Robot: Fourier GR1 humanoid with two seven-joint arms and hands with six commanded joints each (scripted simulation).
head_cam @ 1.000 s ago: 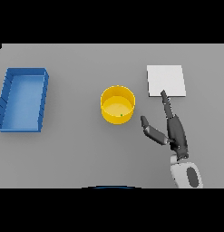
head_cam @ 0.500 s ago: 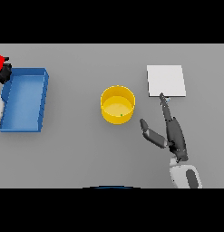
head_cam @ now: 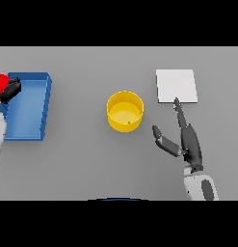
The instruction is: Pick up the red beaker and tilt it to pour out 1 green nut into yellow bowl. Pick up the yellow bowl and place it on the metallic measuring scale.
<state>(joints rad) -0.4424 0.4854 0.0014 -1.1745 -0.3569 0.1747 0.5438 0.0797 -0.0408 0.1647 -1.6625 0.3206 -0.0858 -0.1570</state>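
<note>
Grey table (head_cam: 82, 159), left robot hand (head_cam: 9, 90) grasping red beaker (head_cam: 2, 83), right robot hand (head_cam: 185, 142) released, beaker's axis unclear

The yellow bowl (head_cam: 125, 111) stands alone at the table's (head_cam: 82, 164) centre, with bare surface on all sides. To its right, the right hand (head_cam: 188, 142) lies with straight fingers, thumb spread toward the bowl, fingertip at the near edge of the white scale (head_cam: 176, 86). A clear lane separates bowl and scale. At far left, the blue tray (head_cam: 29, 106) and the left hand (head_cam: 9, 90), closed on the red beaker (head_cam: 2, 83), occupy the edge.
</note>
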